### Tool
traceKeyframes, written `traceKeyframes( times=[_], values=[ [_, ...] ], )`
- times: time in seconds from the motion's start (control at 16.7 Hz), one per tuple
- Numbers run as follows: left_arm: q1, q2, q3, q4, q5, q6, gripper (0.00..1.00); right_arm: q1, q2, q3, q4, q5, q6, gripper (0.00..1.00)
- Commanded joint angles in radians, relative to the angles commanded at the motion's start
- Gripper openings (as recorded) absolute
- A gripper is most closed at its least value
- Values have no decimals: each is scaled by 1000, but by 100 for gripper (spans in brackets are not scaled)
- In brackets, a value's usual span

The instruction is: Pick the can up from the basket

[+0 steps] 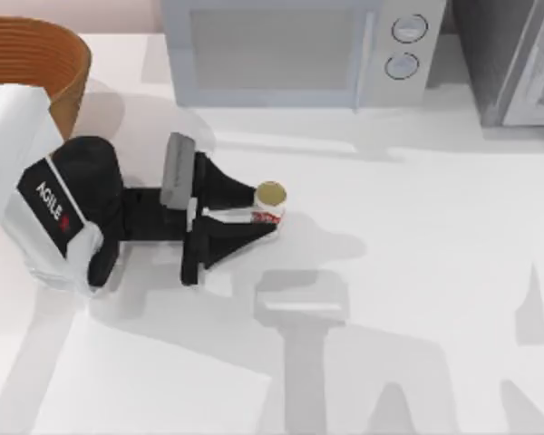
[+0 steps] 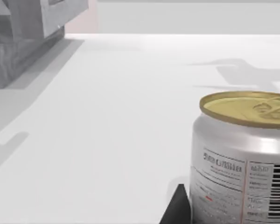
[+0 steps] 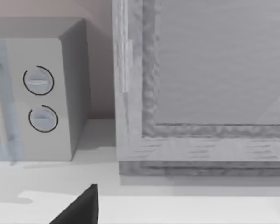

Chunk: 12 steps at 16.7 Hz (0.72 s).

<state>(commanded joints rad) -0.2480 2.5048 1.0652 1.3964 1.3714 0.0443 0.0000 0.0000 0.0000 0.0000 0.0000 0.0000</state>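
From above I see my left arm reaching across the white bench [image 1: 417,272] toward the middle, its black left tool [image 1: 265,216] lying level with the surface and its two fingers [image 1: 231,192] spread in a narrow V that ends at the can [image 1: 270,205]. The can stands upright on the bench itself, not in the basket [image 1: 36,63], which sits well apart at the far left corner, partly behind my arm's white casing. One finger runs along the can's far side and the other along its near side, both tips right at the white wall with its red markings; they look closed onto it, and the can's base appears to rest on the bench. In the left wrist view the can [image 2: 242,158] is very close, gold-tan top with pull tab showing, printed label and barcode on its silver-white side, and one dark fingertip [image 2: 177,210] is just beside its lower wall. Behind the can, at the back of the bench, stands a microwave [image 1: 299,50] with two round dials, and a grey cabinet [image 1: 517,59] sits at the far right corner. The right wrist view faces the microwave [image 3: 42,93] and the cabinet [image 3: 200,93], with one dark finger [image 3: 81,207] of the right tool at the edge; I cannot tell how that tool is set.
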Motion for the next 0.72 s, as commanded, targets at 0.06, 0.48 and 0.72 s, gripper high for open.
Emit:
traceKeyframes(
  times=[0.06, 0.48, 0.72],
  values=[
    [0, 0, 0, 0, 0, 0, 0, 0, 0, 0, 0, 0, 0, 100],
    [0, 0, 0, 0, 0, 0, 23, 0, 0, 0, 0, 0, 0, 100],
    [0, 0, 0, 0, 0, 0, 53, 0, 0, 0, 0, 0, 0, 100]
  ],
)
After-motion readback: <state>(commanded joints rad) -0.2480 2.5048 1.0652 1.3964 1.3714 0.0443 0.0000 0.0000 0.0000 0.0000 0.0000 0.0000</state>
